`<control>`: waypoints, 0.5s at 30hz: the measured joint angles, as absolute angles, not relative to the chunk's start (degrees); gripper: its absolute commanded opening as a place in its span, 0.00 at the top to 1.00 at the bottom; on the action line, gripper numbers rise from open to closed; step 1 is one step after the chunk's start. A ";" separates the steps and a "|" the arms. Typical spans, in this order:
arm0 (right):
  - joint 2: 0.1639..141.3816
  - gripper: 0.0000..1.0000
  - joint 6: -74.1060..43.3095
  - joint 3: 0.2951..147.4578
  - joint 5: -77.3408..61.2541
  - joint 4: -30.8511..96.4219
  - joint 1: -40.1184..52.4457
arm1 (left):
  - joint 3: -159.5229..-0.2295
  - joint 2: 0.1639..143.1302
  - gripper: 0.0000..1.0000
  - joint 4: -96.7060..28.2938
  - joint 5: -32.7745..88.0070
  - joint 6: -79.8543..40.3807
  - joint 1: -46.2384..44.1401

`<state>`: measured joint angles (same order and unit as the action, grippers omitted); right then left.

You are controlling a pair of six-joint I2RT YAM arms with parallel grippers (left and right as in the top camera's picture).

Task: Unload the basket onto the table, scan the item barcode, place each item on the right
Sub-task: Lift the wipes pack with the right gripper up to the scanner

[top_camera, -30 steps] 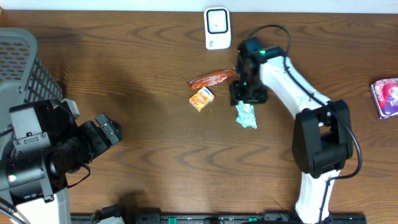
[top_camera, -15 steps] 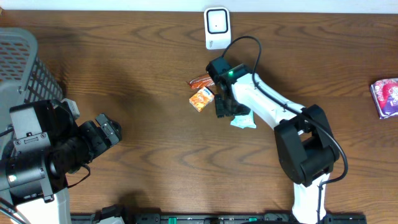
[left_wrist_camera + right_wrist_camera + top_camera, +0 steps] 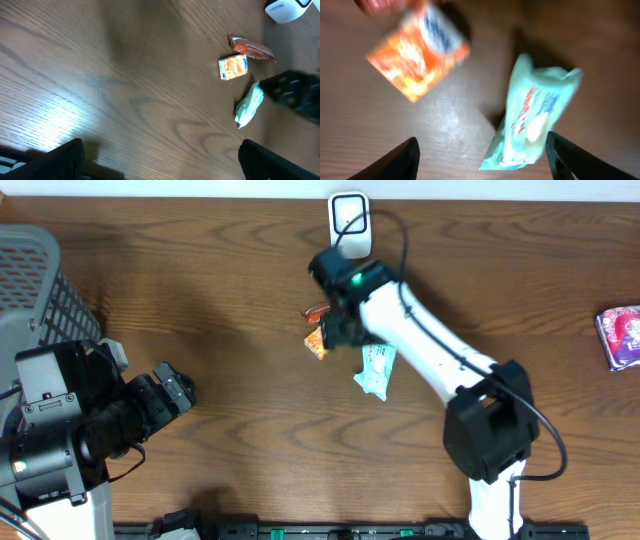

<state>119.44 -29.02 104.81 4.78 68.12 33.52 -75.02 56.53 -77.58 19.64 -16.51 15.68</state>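
The right gripper point(image 3: 337, 332) hangs over a cluster of snacks at the middle of the wooden table point(image 3: 250, 440), its fingers point(image 3: 395, 160) spread wide and pinching nothing. In its blurred wrist view, a teal packet point(image 3: 530, 117) lies flat on the wood beneath it, closer to the finger on the right of that view. An orange packet point(image 3: 417, 50) sits ahead and to the left, and a red wrapper point(image 3: 377, 4) is just beyond that. Seen from overhead, the white barcode scanner point(image 3: 350, 225) stands just past the gripper at the table's far edge, apart from the teal packet. The left gripper point(image 3: 160, 152) also has its fingers splayed and empty. It waits well away from the snacks, beside a grey basket point(image 3: 30, 275). A purple packet point(image 3: 620, 337) lies far off on the right arm's outer side.
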 measured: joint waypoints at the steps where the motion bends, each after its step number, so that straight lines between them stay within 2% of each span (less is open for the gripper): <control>1: 119.39 0.23 -28.69 105.78 4.78 68.69 32.93 | -75.02 56.53 0.02 -77.56 19.64 -16.51 15.68; 8: 119.09 0.27 -25.50 106.02 1.93 74.85 23.11 | -75.02 56.53 0.02 -77.56 19.64 -16.51 15.68; 15: 118.93 0.31 -14.83 92.90 -9.91 68.88 18.00 | -75.02 56.51 0.02 -77.52 19.64 -16.51 15.68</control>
<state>118.93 -14.83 92.90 -9.91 68.88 18.00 -75.02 56.51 -77.52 19.64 -16.51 15.68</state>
